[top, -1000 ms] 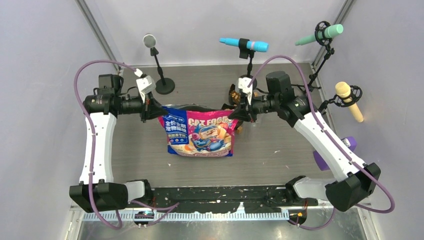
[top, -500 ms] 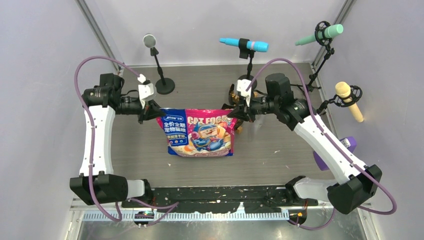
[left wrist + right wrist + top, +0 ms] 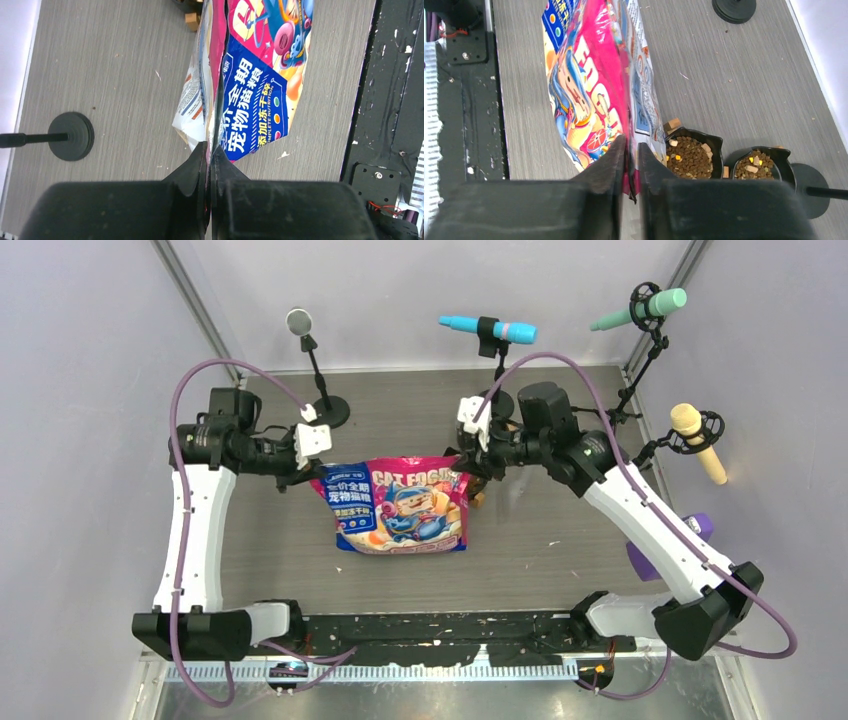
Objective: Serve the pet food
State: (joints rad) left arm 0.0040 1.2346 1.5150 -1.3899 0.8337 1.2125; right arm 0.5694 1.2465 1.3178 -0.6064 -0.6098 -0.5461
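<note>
The pink-and-blue pet food bag (image 3: 402, 506) stands on the table's middle. My left gripper (image 3: 298, 472) is shut on its top left corner, and in the left wrist view the jaws (image 3: 210, 154) pinch the bag's edge (image 3: 252, 85). My right gripper (image 3: 463, 462) is opening at the top right corner; its jaws (image 3: 630, 149) loosen around the pink edge of the bag (image 3: 589, 95). Brown kibble (image 3: 690, 158) fills two black bowls (image 3: 718, 144) (image 3: 785, 169) just behind the bag. In the top view my right wrist mostly hides them.
Microphone stands ring the back and right: a round black base (image 3: 329, 412) at back left, a blue mic (image 3: 490, 330), a green mic (image 3: 640, 310), a yellow mic (image 3: 697, 440). A purple object (image 3: 692, 532) lies at the right. The black rail (image 3: 440, 625) runs along the near edge.
My left and right grippers have barely moved, both still at the bag's corners. The bag's top edge has sunk slightly and its mouth has narrowed.
</note>
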